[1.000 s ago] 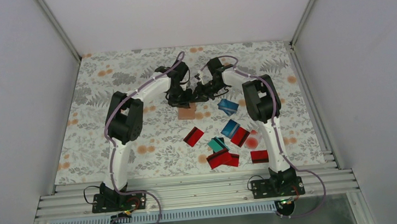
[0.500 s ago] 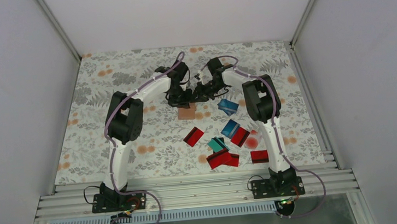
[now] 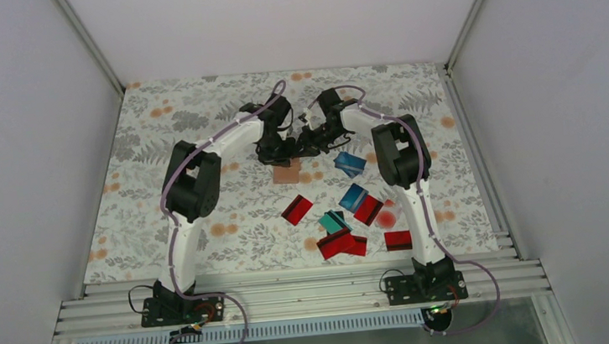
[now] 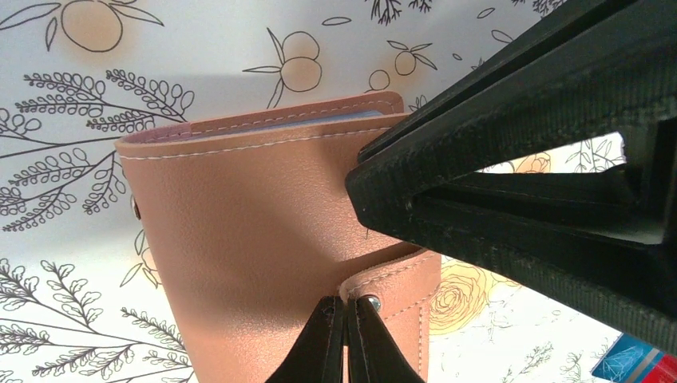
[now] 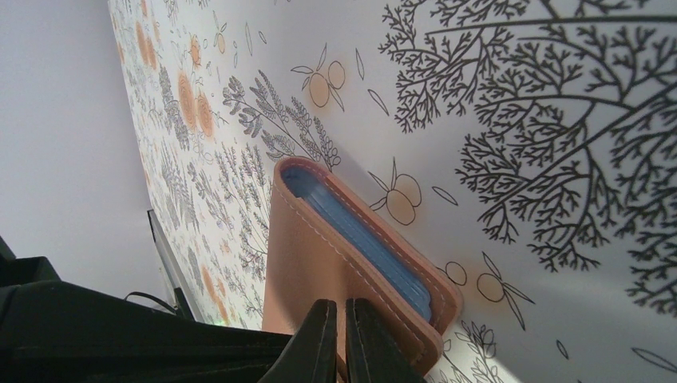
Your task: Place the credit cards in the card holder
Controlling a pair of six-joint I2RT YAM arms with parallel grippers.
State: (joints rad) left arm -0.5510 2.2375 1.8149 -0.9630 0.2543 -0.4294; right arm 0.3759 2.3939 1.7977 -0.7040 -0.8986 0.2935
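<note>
**Top external view.** We compare this moment with the two preceding samples and find almost no displacement. The left tool (image 3: pixel 272 152) and the right tool (image 3: pixel 309 145) remain together over the card holder (image 3: pixel 287 172), at the far middle of the floral surface (image 3: pixel 156 152). Only the left wrist and its cable shift slightly. The loose credit cards (image 3: pixel 343 244) lie where they lay, near the right arm and well apart from the holder. We judge that no card is in transit and that the step in hand is opening or bracing the holder.

**Left wrist view.** The left tool (image 4: pixel 345 319) is clenched on the snap flap (image 4: pixel 395 279) of the card holder (image 4: pixel 255 231). The right tool (image 4: pixel 363 187) meets the holder's right edge.

**Right wrist view.** The right tool (image 5: pixel 335 319) has its fingertips drawn nearly together on the card holder (image 5: pixel 299 263). We judge that it pinches one leaf. Blue cards (image 5: pixel 359 239) already sit in the pocket, so the task is part done, and the cards on the surface are yet to be loaded.
</note>
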